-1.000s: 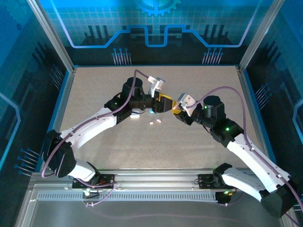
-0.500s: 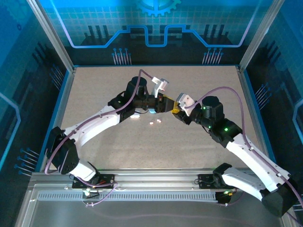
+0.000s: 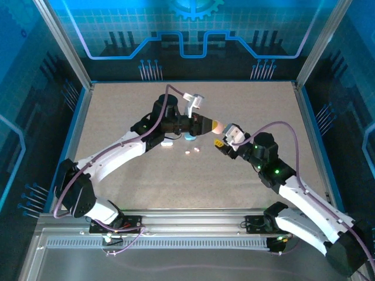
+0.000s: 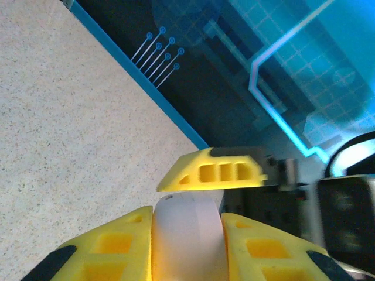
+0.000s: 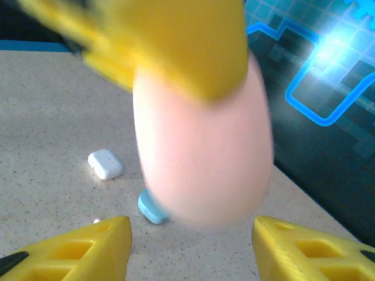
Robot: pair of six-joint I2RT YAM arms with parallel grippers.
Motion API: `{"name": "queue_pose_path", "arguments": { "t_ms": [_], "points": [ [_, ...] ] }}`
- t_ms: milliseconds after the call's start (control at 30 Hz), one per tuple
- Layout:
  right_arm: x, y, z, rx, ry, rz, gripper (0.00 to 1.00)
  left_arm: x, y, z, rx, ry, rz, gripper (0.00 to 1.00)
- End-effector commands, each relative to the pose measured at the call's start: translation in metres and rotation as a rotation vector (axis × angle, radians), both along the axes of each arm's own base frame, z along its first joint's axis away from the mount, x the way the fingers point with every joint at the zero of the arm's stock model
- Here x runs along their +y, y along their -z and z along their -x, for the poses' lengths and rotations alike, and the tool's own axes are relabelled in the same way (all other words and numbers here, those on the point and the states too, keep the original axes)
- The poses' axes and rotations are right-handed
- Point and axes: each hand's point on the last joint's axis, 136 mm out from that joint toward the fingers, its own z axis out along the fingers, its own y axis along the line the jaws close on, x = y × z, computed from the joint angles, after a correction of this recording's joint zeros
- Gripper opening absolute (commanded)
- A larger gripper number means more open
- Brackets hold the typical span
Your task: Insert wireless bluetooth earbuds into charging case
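**A:** Hazards, taken left to right?

**B:** The white case [image 3: 167, 143] and the blue case [image 3: 189, 137] are set on the bench [image 3: 111, 117], close together. The earbuds [image 3: 187, 152] are left loose just on the near side of the blue one. Being tiny and glossy, they could be swept aside by a low-passing arm. Further right, the pink case [image 3: 215, 124] is held clear of the bench, pinched by its rounded sides in the left pincer [image 3: 206, 124]. A smooth pebble shape could be squeezed out of such a grip and dropped. The right pincer [image 3: 220, 142] is spread wide just beside that case, with nothing between its fingers. If it is closed off-centre, the case could be twisted or knocked loose.

**A:** And the lid?

**B:** Whether it is open cannot be told (the close view is blurred).

**A:** Counts?

**B:** Three cases are noted: white and blue on the bench, pink aloft. Two pale earbuds are made out near the blue case; any others cannot be told. Two pincers are seen, one gripping and one wide.
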Motion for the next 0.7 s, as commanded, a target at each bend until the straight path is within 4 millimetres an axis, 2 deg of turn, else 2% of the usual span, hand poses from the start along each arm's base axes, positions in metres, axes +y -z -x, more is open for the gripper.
{"name": "queue_pose_path", "arguments": {
  "t_ms": [0,133,233,467,667],
  "points": [
    [-0.002,-0.043,-0.004,-0.133,-0.039,-0.147,0.57,0.004,-0.025,0.004,-0.004,0.0,0.092,0.18],
    [-0.002,-0.057,-0.002,-0.184,-0.067,-0.171,0.58,0.004,-0.018,0.001,0.018,-0.003,0.075,0.18],
    [0.003,-0.064,0.0,-0.208,-0.102,-0.167,0.58,0.001,-0.019,0.002,0.032,0.006,0.082,0.18],
    [0.011,-0.071,-0.005,-0.225,-0.136,-0.16,0.57,-0.001,-0.02,0.002,0.044,0.026,0.083,0.18],
    [0.015,-0.075,-0.009,-0.224,-0.152,-0.164,0.5,-0.002,-0.02,0.003,0.04,0.034,0.079,0.18]
  ]
}}
